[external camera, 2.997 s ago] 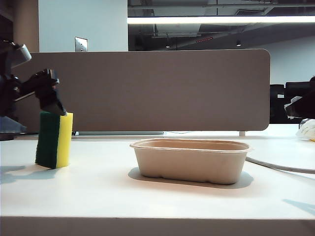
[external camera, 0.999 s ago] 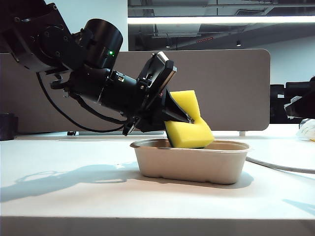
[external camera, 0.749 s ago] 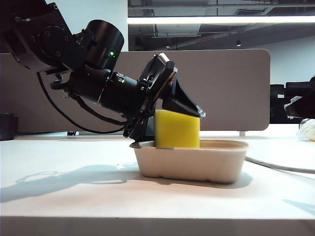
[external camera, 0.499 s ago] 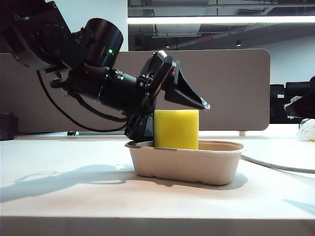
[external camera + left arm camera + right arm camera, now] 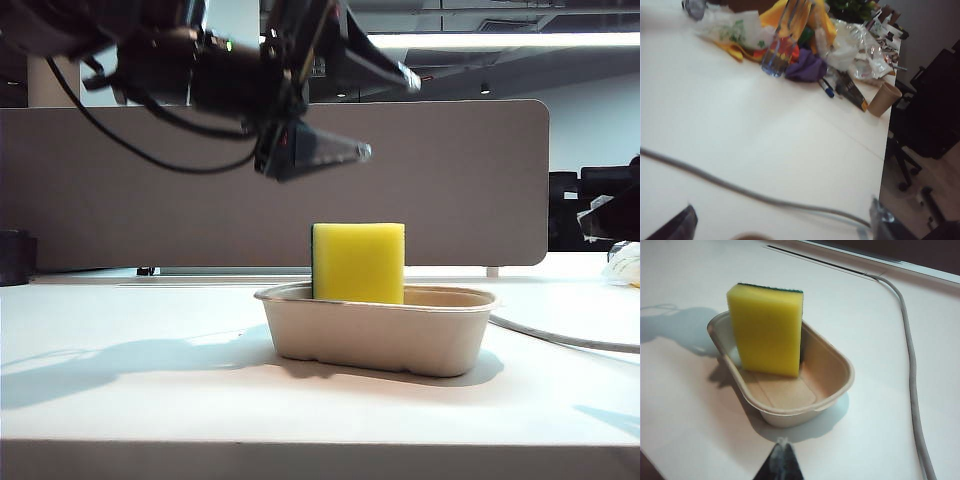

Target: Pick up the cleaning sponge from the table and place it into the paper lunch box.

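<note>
**Sponge standing in the lunch box, left gripper clear above it**

Where the white table (image 5: 150, 400) fills the lower part of the exterior view, I see the taupe divider panel (image 5: 450, 180) running along its back edge. The left arm (image 5: 190, 70) reaches in from the upper left, well above the table. Its left gripper (image 5: 385, 115) hangs over the paper lunch box (image 5: 375, 335) with the jaws spread wide and nothing between them — one finger (image 5: 330, 152) points toward the right at a level above the sponge, apart from it.

The paper lunch box sits on the table near the middle. The cleaning sponge (image 5: 358, 262) stands upright inside it, at the box's left end as the exterior view shows it, its upper half above the rim. The yellow foam faces the camera; the dark green layer shows as a thin strip on its left edge.

A grey cable (image 5: 560, 338) lies on the table to the right of the box.

Of the right gripper (image 5: 781, 462) I see only a dark tip in the right wrist view — its jaws are shut on nothing.
</note>
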Tool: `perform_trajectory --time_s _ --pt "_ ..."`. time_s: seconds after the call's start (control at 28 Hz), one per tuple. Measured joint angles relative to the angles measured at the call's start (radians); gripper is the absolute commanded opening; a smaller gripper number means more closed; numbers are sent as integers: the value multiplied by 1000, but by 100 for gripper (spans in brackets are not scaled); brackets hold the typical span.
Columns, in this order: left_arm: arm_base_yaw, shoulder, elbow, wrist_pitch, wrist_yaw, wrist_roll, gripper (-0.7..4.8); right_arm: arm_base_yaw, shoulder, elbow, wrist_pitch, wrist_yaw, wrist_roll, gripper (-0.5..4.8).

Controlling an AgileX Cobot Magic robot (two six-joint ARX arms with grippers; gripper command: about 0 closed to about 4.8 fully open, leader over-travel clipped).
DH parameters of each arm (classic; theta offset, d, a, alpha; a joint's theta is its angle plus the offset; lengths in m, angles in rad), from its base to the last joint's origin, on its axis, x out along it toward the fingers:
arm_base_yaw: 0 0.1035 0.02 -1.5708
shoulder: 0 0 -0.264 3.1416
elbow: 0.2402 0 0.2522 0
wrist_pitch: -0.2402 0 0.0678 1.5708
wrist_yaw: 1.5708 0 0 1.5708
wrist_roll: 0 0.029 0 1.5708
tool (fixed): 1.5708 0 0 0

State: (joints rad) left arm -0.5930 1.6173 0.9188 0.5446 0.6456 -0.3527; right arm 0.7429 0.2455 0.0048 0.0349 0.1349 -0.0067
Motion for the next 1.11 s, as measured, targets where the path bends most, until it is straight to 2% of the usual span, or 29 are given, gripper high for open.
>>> perform_trajectory --time_s 0.04,0.07,0.11,0.14,0.25,0.32,0.36,0.39,0.61,0.75,1.11 --pt "9 -18 0 -4 -2 0 151 0 0 0 0 0 0 -5" --pt "17 -44 0 -7 -2 3 -30 0 0 0 0 0 0 -5" --pt "26 -67 0 -8 -2 2 24 0 0 0 0 0 0 -5" --pt "40 -97 0 -6 -3 2 -7 0 0 0 0 0 0 -5" --pt "75 -182 0 -20 -17 0 -5 0 0 0 0 0 0 -5" --pt "77 -293 0 -77 -56 42 -5 0 0 0 0 0 0 -5" --pt "71 -352 2 -122 -55 88 -5 0 0 0 0 0 0 -5" --pt "70 -385 2 -166 -55 98 -5 0 0 0 0 0 0 -5" --pt "60 -649 3 -431 -18 138 -5 0 0 0 0 0 0 -5" --pt "64 -776 2 -604 -43 139 -4 0 0 0 0 0 0 -5" --pt "66 -825 2 -647 -55 153 -4 0 0 0 0 0 0 -5"
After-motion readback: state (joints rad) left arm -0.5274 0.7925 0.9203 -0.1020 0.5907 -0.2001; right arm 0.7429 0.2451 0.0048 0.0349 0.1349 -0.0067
